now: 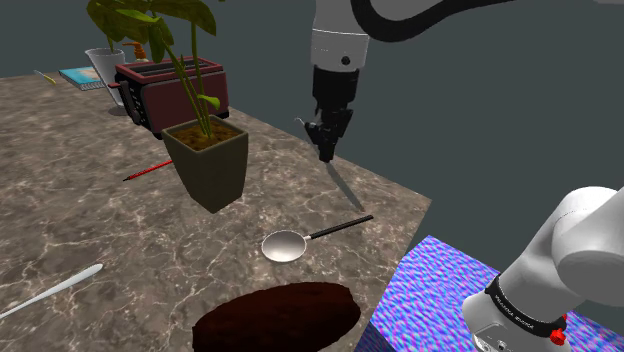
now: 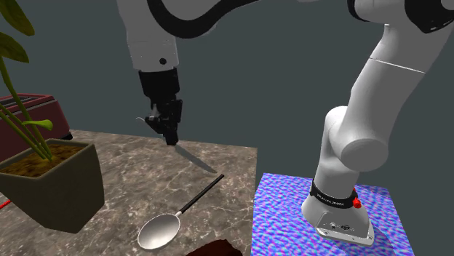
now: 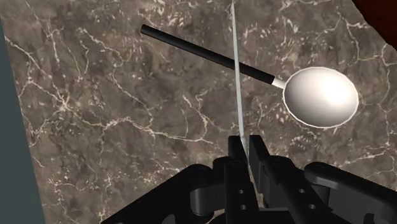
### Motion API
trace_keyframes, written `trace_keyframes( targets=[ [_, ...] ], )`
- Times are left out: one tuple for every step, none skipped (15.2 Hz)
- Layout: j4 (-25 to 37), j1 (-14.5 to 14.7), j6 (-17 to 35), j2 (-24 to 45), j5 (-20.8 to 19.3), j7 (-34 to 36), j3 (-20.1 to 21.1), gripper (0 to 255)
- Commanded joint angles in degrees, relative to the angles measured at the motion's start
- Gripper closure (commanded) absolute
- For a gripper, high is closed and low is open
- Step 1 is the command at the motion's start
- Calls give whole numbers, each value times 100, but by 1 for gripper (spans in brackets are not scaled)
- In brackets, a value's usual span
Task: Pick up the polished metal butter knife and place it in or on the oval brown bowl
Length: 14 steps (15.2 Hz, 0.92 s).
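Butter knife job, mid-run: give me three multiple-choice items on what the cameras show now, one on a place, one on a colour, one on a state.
1. In the shoulder view, the ladle lies:
A) on the counter, between the plant pot and the brown bowl
B) inside the bowl
C) on top of the toaster

2. The ladle's handle is:
A) red
B) black
C) white

3. The gripper is:
A) open
B) shut on the butter knife
C) shut on nothing

Answers:
1 A, its round head rests on the marbled surface just beyond the bowl.
2 B, the thin handle is black against the stone.
3 B, the wrist view shows the fingers clasping the blade, which hangs clear of the counter.
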Motion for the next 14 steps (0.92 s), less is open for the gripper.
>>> trace_keyframes(
  targets=[
    [32,117,-29,-16,55,277,168,255],
    [43,175,-35,-24,81,411,252,255],
    [60,232,-42,-25,105,547,338,255],
    [83,289,-48,-20,127,685,425,255],
    [113,345,-54,-8,145,826,513,255],
    [148,401,-60,11,160,968,602,255],
    [191,456,-65,36,172,1113,692,255],
    [239,510,-71,68,179,1260,783,255],
    [294,564,-76,107,182,1409,876,255],
    [355,615,-82,153,180,1561,972,255],
    [422,667,-87,207,172,1716,1067,255],
    [496,720,-92,269,158,1874,1162,255],
    [576,773,-98,338,138,2034,1259,255],
    [663,825,-104,415,111,2198,1357,255]
  ],
)
